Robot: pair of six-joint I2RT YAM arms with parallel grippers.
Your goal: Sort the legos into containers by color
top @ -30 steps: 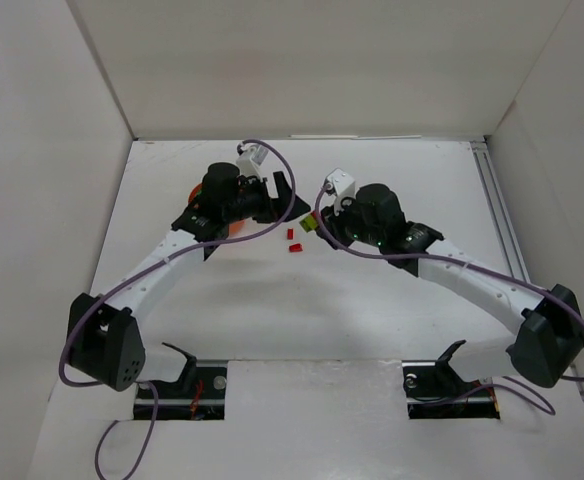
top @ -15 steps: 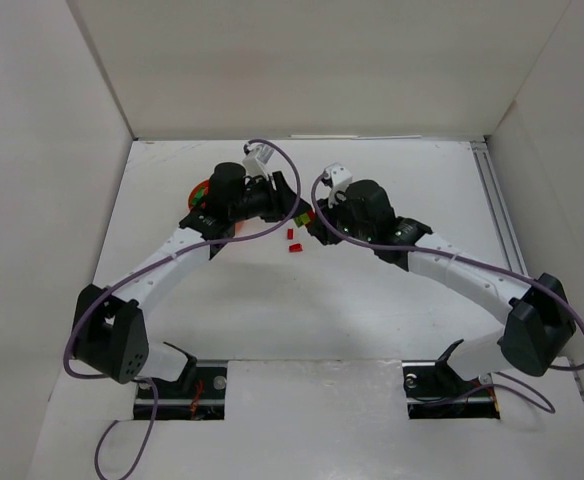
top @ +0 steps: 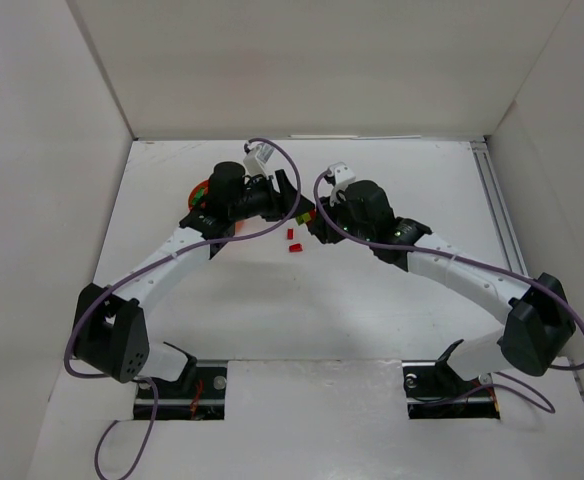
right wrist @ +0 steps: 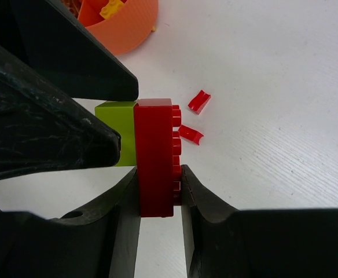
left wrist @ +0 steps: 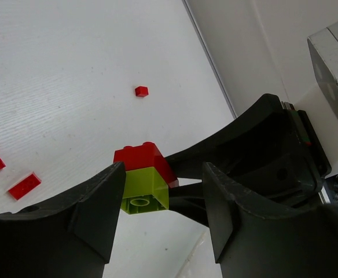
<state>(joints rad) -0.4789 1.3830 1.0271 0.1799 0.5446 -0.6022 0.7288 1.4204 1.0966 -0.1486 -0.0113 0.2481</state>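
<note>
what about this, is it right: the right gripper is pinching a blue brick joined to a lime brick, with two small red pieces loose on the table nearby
Not quite. The brick pinched in the right gripper is a red brick, not blue, as the right wrist view shows. The rest holds: it is joined to a lime brick, with two small red pieces loose on the table nearby.

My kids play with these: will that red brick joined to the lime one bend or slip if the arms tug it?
Probably stiff: the red brick shows sharp, unbent edges though the right gripper pinches it. Its glossy sides might slip under a hard pull. The lime brick sits flush against it, so the pair likely resists separating.
</note>
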